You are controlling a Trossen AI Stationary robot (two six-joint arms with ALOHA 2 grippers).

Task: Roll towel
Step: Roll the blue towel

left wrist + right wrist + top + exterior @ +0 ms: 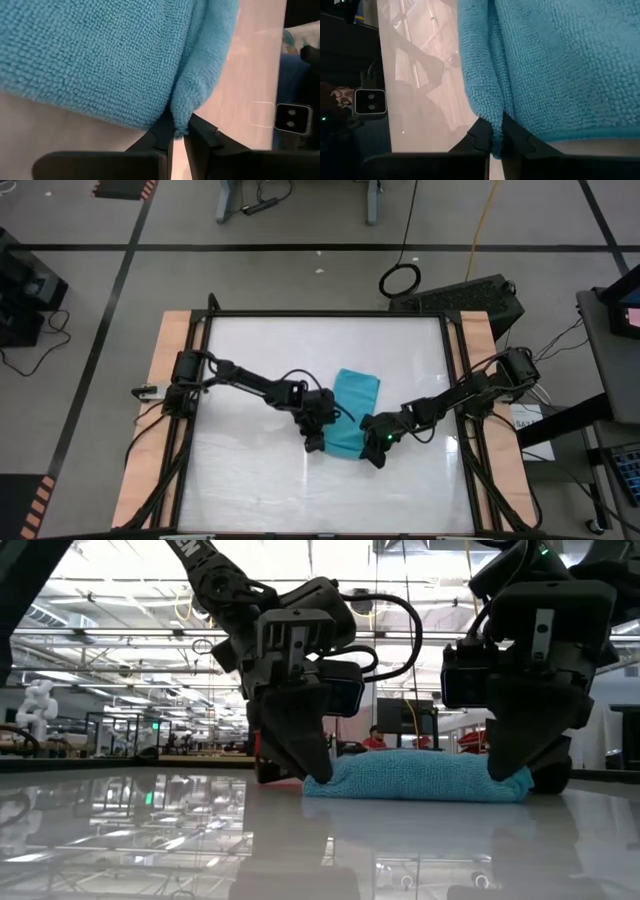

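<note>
Left end effector (179, 134) and right end effector (496, 134) each pinch a near corner of the soft turquoise-blue terry towel (352, 412), mid-bench (250, 470). I'm starting the roll; next, I'd turn both corners over evenly.

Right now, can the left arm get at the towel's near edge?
Yes, it looks so: the left pincer is already pinched on a fold at the towel edge, with nothing between. The right pincer grips the other corner.
</note>
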